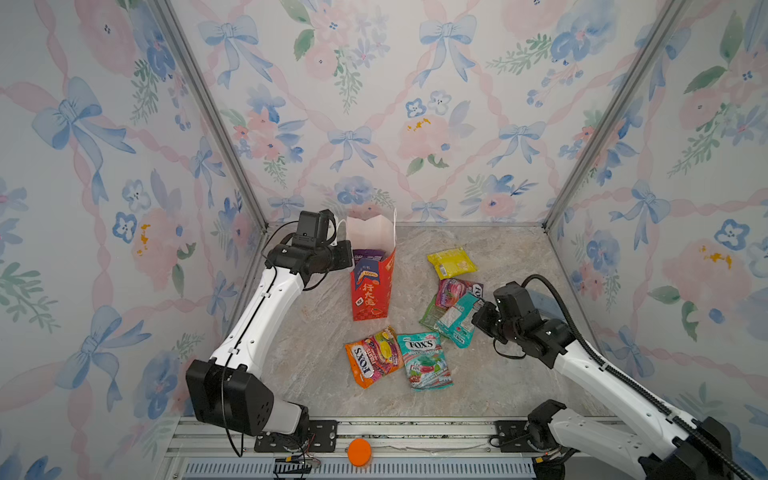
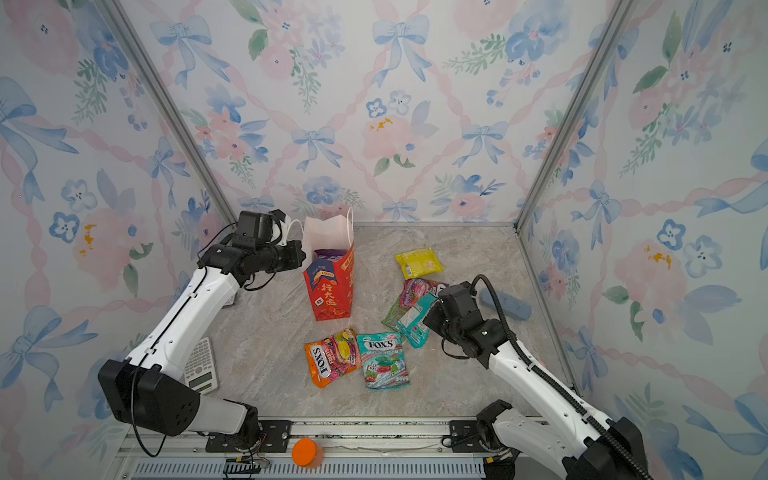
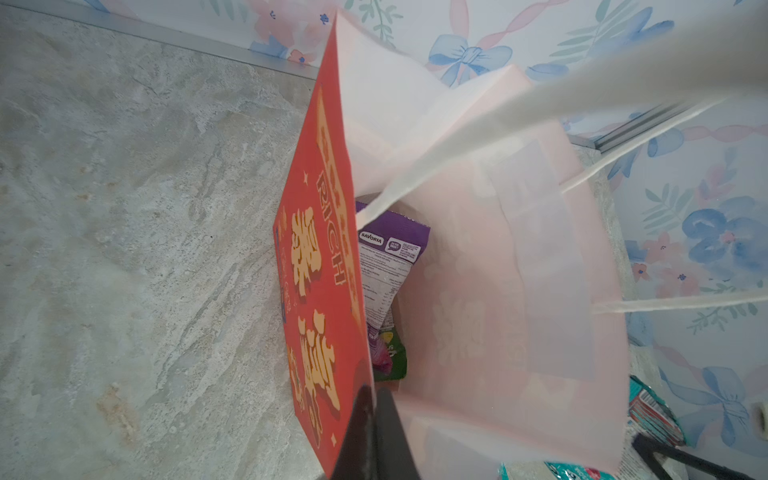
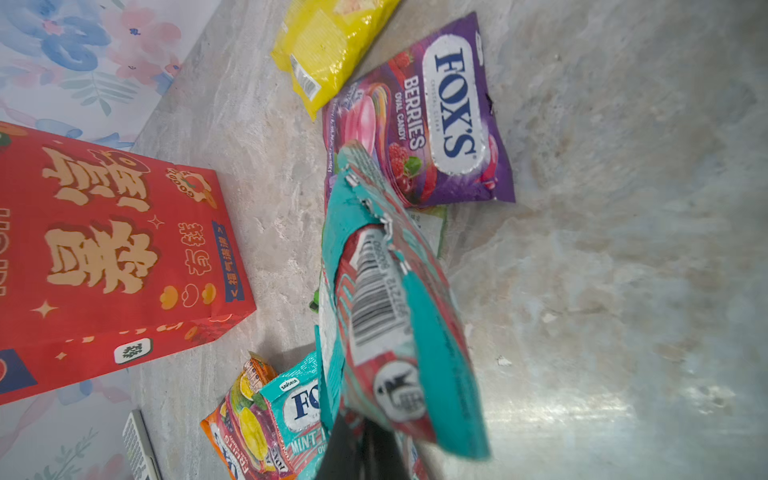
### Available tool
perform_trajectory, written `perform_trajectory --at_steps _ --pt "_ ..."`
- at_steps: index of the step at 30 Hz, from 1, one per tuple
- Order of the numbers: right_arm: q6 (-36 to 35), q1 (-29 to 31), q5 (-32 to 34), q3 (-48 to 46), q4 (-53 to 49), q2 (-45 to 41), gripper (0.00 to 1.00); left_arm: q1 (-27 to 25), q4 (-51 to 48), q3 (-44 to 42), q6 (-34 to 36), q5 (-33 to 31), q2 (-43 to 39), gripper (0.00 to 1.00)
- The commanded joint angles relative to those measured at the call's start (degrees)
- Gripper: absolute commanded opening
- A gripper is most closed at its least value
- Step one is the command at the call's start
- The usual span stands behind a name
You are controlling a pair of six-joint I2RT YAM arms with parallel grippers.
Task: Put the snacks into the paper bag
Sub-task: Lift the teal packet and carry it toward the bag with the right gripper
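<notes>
The red paper bag (image 1: 370, 291) stands upright at mid-table with its mouth open. My left gripper (image 3: 371, 390) is shut on the bag's red wall (image 3: 320, 270) at the rim. A purple packet (image 3: 390, 249) and a green one (image 3: 392, 361) lie inside. My right gripper (image 4: 365, 428) is shut on the end of a teal packet (image 4: 395, 291), right of the bag (image 4: 104, 257). Under it lie a green packet (image 1: 428, 318) and a magenta FOX'S packet (image 1: 455, 291). A yellow packet (image 1: 451, 261) lies behind them. Orange (image 1: 372, 357) and teal FOX'S (image 1: 424, 359) packets lie in front.
A calculator (image 2: 201, 365) lies under the left arm near the left wall. A bluish-grey cylinder (image 2: 507, 305) rests by the right wall behind the right arm. An orange cap (image 1: 359, 451) sits on the front rail. Floral walls close in three sides.
</notes>
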Motion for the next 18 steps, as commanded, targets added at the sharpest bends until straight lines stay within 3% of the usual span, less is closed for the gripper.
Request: perform_trajectory --at_steps 1,14,18 --pt "-5.3 0.5 1.7 5.3 -2.5 1.0 0.0 0.2 -1.7 -0.5 0.6 0.7 0.0 0.0" --pt "-22.8 2.1 -2.1 28.8 -2.6 14.4 0.0 0.2 -1.7 -0.3 0.4 1.0 0.5 0.0" --pt "-25.3 2.1 -4.6 35.9 -1.3 19.3 0.0 0.2 -1.7 0.2 0.3 1.1 0.7 0.0"
